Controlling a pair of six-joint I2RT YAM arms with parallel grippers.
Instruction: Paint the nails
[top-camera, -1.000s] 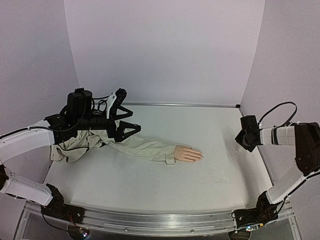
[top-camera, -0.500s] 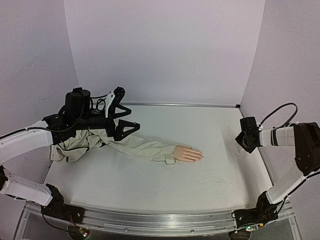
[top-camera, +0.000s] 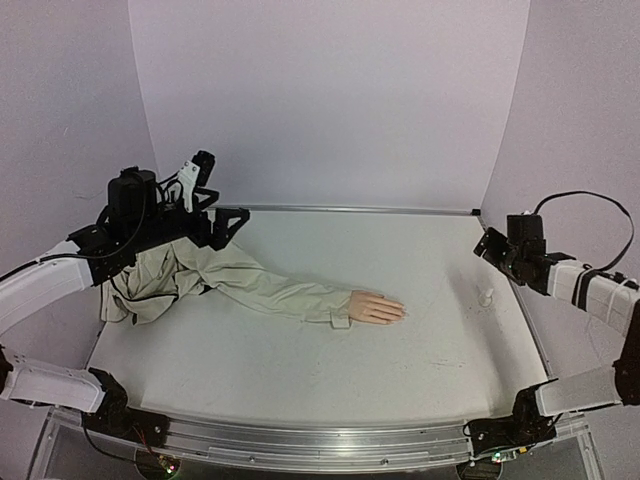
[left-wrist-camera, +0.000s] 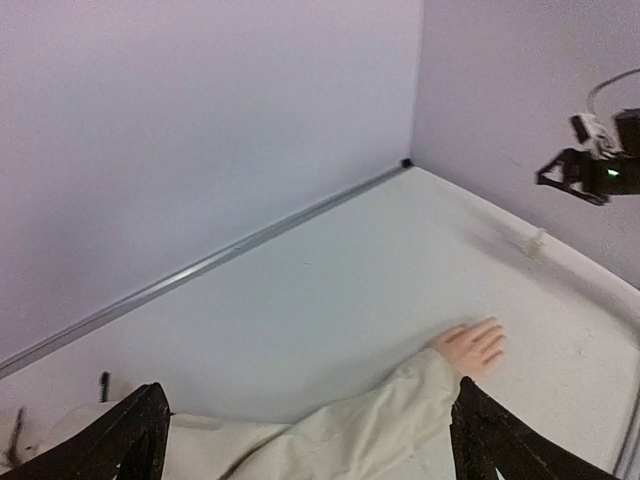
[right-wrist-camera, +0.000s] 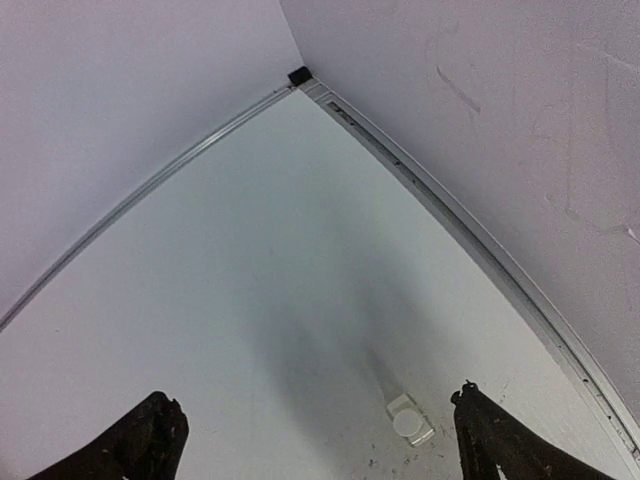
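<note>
We find the mannequin hand (top-camera: 377, 308) near the centre of the table (top-camera: 300, 370), its sleeve (top-camera: 270, 292) running left and back. The small bottle (top-camera: 486, 297) sits well to its right, beside the table's right edge.

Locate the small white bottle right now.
Top view: the bottle sits at the table's right edge, under the open right claw, far from the mannequin hand.

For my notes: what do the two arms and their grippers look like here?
The left arm and right arm have white link shells with black joints. The left gripper and right gripper are black, with slim, angular fingers. A black cable loops above the right wrist; a white part sits atop the left gripper.
</note>
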